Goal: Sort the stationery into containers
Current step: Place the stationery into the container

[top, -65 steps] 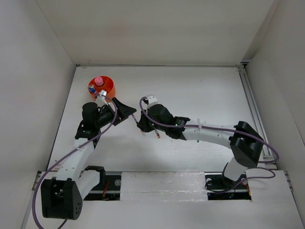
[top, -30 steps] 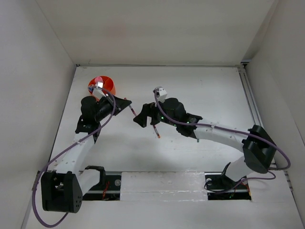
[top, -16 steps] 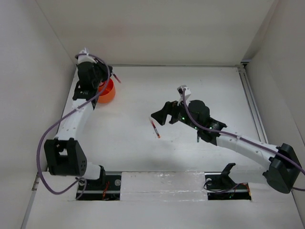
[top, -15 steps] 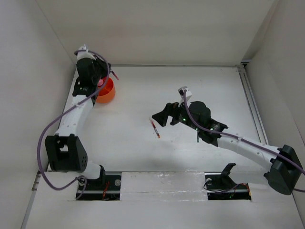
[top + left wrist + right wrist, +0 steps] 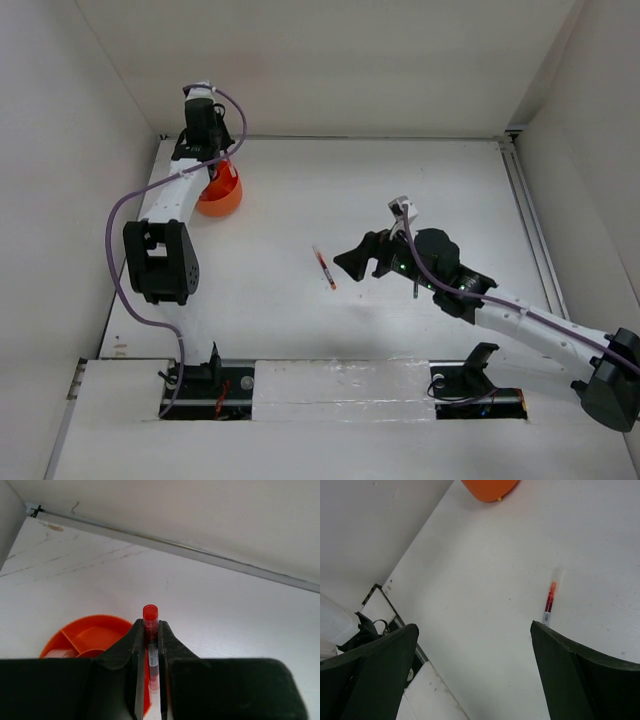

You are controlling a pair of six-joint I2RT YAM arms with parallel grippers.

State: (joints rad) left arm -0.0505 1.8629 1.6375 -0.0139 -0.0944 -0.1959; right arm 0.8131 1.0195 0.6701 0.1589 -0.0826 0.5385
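A: Left hand (image 5: 150, 630) is gripping a pen (image 5: 150, 614) over the edge of the cup (image 5: 85, 635). Risk?
B: Releasing here, it's risking falling outside. Right hand (image 5: 475, 650) is hanging open near the second pen (image 5: 549, 602) on the counter (image 5: 420, 190).

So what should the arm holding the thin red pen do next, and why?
Probably ease the left gripper down a little and open it: its jaws pinch the thin red-and-white pen just above the edge of the round orange plastic cup, so it should drop in.
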